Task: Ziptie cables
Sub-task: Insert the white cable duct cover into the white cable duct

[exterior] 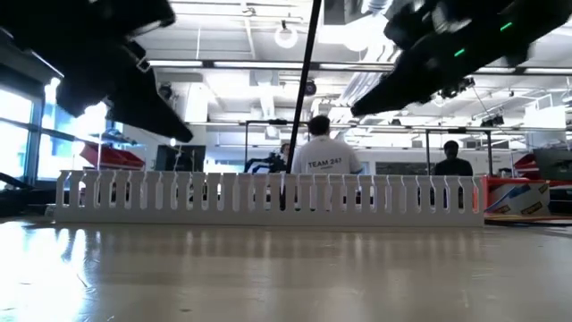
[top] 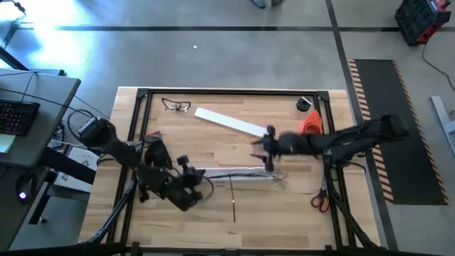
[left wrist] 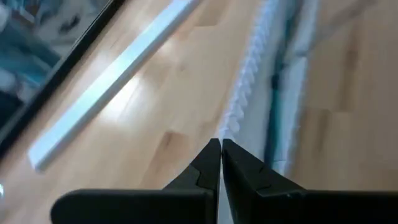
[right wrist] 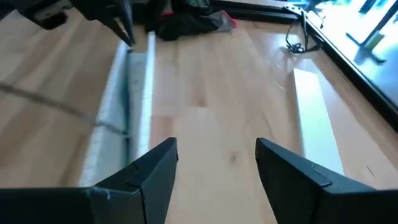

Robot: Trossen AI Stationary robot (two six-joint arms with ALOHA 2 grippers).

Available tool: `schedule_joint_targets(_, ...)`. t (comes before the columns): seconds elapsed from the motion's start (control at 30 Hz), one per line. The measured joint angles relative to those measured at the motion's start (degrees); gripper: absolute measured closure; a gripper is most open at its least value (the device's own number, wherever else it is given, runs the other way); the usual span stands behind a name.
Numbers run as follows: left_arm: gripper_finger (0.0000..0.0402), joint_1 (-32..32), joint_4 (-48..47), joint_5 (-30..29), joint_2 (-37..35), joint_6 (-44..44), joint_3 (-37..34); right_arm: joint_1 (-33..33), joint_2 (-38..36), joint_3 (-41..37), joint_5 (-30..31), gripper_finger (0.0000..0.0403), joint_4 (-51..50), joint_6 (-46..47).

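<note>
A wooden tabletop point(top: 213, 220) seen from above. A white slotted channel point(top: 231, 174) lies lengthwise just below centre. The cables point(top: 279, 182), a thin bundle of dark wires, run along inside it and fan out loose past its 3 o'clock end. The ziptie point(top: 233, 200), one short dark strip, rises out of the channel, its free end standing up toward 6 o'clock.

The left hand point(left wrist: 220, 152) sits at the channel's 9 o'clock end, its fingers pressed fully together with nothing seen between them. The right hand point(right wrist: 216, 163) hovers just above the channel near its 3 o'clock end, fingers spread apart and empty over bare wood.

A flat white cover strip point(top: 229, 121) lies toward 12 o'clock, safety glasses point(top: 176, 105) toward 11, scissors point(top: 320, 200) toward 4.

The wires look light and floppy, likely to splay or slip; pinching the bundle where it leaves the channel seems safest. The ziptie looks stiff, thin and clear of the wood, so gripping its free end appears easier than its middle.
</note>
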Motion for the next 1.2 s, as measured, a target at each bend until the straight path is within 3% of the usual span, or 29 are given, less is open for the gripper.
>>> schedule_joint_targets(0.2,0.0402,1.36,9.58,-0.03,-10.9,3.72,-8.08,-20.42,8.94,1.75,-18.19,0.0165,10.65,-5.55)
schedule_joint_targets(0.4,0.0402,5.27,11.57,-1.25,-18.4,10.2,-9.06,-28.17,22.88,10.86,-25.53,0.0073,6.73,-10.54)
schedule_joint_targets(0.53,0.0402,7.02,13.25,-0.83,-19.23,14.31,-9.15,-29.11,29.35,14.89,-25.94,0.0024,2.68,-13.07)
schedule_joint_targets(0.67,0.0402,7.71,14.36,0.93,-18.92,16.07,-9.15,-30.28,32.71,14.64,-24.43,0.0007,4.01,-12.26)
schedule_joint_targets(0.9,0.0402,6.87,14.76,0.79,-17.26,13.07,-9.19,-30.75,33.06,9.68,-18.61,0.0018,15.13,-10.14)
schedule_joint_targets(1.2,0.0402,6.52,20.58,0.98,-13.26,12.7,-9.17,-30.06,32.99,9.69,-17.31,0.0041,6.84,-7.93)
